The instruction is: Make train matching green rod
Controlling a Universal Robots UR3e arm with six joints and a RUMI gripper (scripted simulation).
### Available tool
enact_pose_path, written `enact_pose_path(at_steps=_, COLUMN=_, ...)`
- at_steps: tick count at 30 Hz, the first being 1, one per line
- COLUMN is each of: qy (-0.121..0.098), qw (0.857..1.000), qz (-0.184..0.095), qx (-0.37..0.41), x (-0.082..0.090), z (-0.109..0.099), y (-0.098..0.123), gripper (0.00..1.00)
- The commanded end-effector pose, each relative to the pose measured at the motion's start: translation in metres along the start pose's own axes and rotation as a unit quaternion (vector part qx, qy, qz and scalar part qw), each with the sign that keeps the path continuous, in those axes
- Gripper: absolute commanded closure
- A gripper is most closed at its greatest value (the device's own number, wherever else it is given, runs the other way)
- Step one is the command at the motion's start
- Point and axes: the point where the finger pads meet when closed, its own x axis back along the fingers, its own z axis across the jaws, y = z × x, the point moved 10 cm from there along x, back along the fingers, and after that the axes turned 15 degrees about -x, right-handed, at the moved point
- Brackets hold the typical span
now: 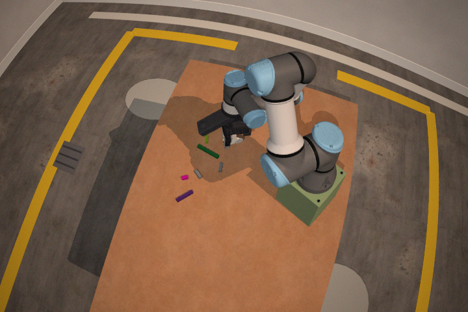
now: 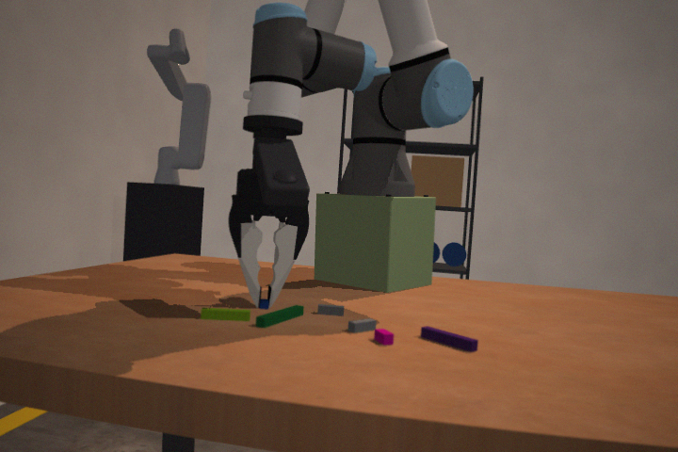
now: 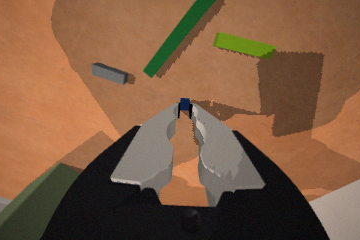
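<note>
Blue rod (image 3: 184,103) is pinched between the tips of the gripper (image 3: 185,111), closed on it, at or just above the table (image 2: 510,373); whether it is lifted clear cannot be told. In the wrist view the green rod (image 3: 178,38) is seen ahead of the fingertips, its long axis slanting up to the right, near end just beyond the blue rod. Lime rod (image 3: 244,45) is seen ahead and to the right, apart from the green one, lying nearly crosswise. One grey rod (image 3: 109,73) is seen ahead-left.

In the exterior view a second grey rod (image 2: 362,325), the magenta rod (image 2: 383,336) and the purple rod (image 2: 448,338) are spread further right, well apart from the gripper.

Judged step: the first piece is picked up. 1 + 2 + 5 fits the green length, so blue, magenta and lime are the likely set. The key relation: the lime rod lies just beside the gripper, so the blue rod is probably to be set flush against one of its flat ends, in line with its long axis. No train is formed yet. The arm's olive pedestal (image 2: 350,245) sits behind.
</note>
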Motion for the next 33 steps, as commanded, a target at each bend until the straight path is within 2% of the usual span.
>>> enact_pose_path(at_steps=1, qy=0.001, qw=1.0, qz=0.001, qx=0.0, x=0.001, z=0.0, y=0.0, gripper=1.0)
enact_pose_path(at_steps=15, qy=0.001, qw=1.0, qz=0.001, qx=0.0, x=0.011, z=0.0, y=0.0, gripper=1.0)
enact_pose_path(at_steps=33, qy=0.001, qw=1.0, qz=0.001, qx=0.0, x=0.053, z=0.0, y=0.0, gripper=1.0)
